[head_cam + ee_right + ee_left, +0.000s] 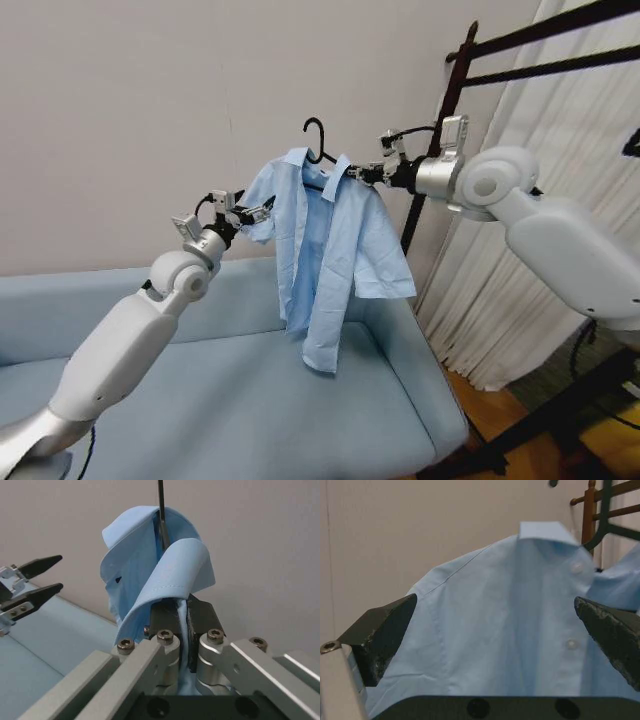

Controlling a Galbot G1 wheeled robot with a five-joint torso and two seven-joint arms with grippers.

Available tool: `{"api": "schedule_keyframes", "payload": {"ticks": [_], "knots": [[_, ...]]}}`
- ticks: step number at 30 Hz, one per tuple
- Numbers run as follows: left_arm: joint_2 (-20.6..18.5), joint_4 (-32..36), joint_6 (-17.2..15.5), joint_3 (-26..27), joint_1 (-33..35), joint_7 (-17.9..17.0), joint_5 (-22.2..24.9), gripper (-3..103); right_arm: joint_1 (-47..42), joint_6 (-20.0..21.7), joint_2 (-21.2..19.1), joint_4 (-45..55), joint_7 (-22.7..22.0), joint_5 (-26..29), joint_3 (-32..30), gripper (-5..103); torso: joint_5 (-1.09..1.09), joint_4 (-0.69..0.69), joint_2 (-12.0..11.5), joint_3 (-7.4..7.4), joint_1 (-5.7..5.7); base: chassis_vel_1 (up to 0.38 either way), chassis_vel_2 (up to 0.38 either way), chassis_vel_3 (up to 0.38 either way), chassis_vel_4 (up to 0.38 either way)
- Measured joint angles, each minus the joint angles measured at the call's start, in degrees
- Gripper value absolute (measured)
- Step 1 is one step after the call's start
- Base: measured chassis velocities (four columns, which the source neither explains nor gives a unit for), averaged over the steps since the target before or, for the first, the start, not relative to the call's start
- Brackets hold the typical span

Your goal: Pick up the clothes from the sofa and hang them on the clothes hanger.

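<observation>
Soft, even room light; the wall is flat and bright. The curtain glows slightly, probably daylight behind it. The shirt shows gentle shading in its folds. The fingers of the left claw read near-black against the lit cloth. The right claw metal carries mild highlights.

Plain light-blue shirt, black hanger, pale blue sofa, white curtain

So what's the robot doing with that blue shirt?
It is holding the shirt, already on a black hanger, up above the sofa. The right gripper is clamped on the cloth by the collar. The left gripper is open beside the sleeve. The hanger is not on the rack yet.
</observation>
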State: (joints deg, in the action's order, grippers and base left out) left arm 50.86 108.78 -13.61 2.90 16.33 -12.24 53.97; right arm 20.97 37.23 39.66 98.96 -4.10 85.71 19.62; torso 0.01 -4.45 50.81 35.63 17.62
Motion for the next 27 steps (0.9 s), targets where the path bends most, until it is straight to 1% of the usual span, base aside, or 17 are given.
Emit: {"api": "schedule_keyframes", "payload": {"ticks": [1, 2, 5, 7, 8, 11, 16, 17, 19, 20, 22, 27], "knots": [[0.27, 0.81, -0.2, -0.42, -0.37, -0.92, 0.2, 100, 0.0, 0.03, 0.24, 0.0, -0.15, 0.0, 0.0, 2, 0.0, 0.0, 0.0, 0.0, 0.0, 0.0, 0.0, 0.0, 0.0], [0.27, 0.81, -0.2, -0.42, -0.37, -0.92, 0.2, 100, 0.0, 0.03, 0.24, 0.0, -0.15, 0.0, 0.0, 2, 0.0, 0.0, 0.0, 0.0, 0.0, 0.0, 0.0, 0.0, 0.0], [1.22, 2.77, -0.81, -2.88, -2.11, -5.03, 0.47, 100, -0.02, 0.03, 1.12, -0.01, -0.46, -0.09, 0.2, 2, 0.01, -0.01, 0.0, 0.0, 0.0, 0.0, 0.0, 0.0, 0.0], [2.0, 3.2, -1.72, -3.89, -3.06, -6.67, 0.44, 100, -0.02, 0.03, 1.76, -0.15, -0.58, -0.21, 0.36, 2, 0.0, -0.02, 0.0, 0.0, 0.0, 0.0, 0.0, 0.0, 0.0], [2.0, 3.2, -1.72, -3.89, -3.06, -6.67, 0.44, 100, -0.02, 0.03, 1.76, -0.15, -0.58, -0.21, 0.36, 2, 0.0, -0.02, 0.0, 0.0, 0.0, 0.0, 0.0, 0.0, 0.0], [3.46, 2.27, -2.42, -4.81, -4.52, -8.12, -0.45, 100, -0.02, -0.09, 2.27, -0.12, -0.57, -0.33, 0.69, 2, -0.01, 0.0, 0.0, 0.0, 0.0, 0.0, 0.0, 0.0, 0.0], [5.06, 0.46, -3.39, -5.43, -5.93, -8.49, -1.63, 101, -0.01, -0.32, 2.26, 0.47, -0.16, -0.4, 0.92, 2, -0.01, -0.01, 0.0, 0.0, 0.01, 0.0, 0.0, 0.0, 0.0], [5.42, 0.13, -3.88, -5.54, -6.26, -8.47, -1.76, 97, -0.01, -0.41, 2.19, 0.71, 0.11, -0.41, 0.97, 2, -0.01, -0.02, 0.0, 0.01, 0.01, 0.0, 0.0, 0.0, 0.0], [5.69, -0.28, -4.09, -5.65, -6.48, -8.44, -1.86, 96, -0.01, -0.51, 2.09, 0.87, 0.28, -0.42, 0.99, 2, -0.01, -0.02, 0.0, 0.01, 0.01, 0.0, 0.0, 0.0, 0.0], [5.87, -0.6, -4.13, -5.7, -6.59, -8.41, -2.1, 91, -0.01, -0.59, 2.01, 0.97, 0.38, -0.42, 1.01, 2, -0.01, -0.02, 0.0, 0.01, 0.01, 0.0, 0.0, 0.0, 0.0], [5.96, -0.96, -4.14, -5.73, -6.67, -8.34, -2.41, 91, -0.01, -0.69, 1.93, 1.05, 0.44, -0.42, 1.05, 2, -0.01, -0.02, 0.0, 0.01, 0.01, 0.0, 0.0, 0.0, 0.0], [5.94, -1.87, -4.11, -5.81, -6.76, -8.07, -3.27, 64, -0.06, -1.03, 1.7, 1.14, 0.85, -0.57, 1.18, 2, -0.01, -0.01, 0.0, 0.01, 0.01, 0.0, 0.0, 0.0, 0.0]]}}
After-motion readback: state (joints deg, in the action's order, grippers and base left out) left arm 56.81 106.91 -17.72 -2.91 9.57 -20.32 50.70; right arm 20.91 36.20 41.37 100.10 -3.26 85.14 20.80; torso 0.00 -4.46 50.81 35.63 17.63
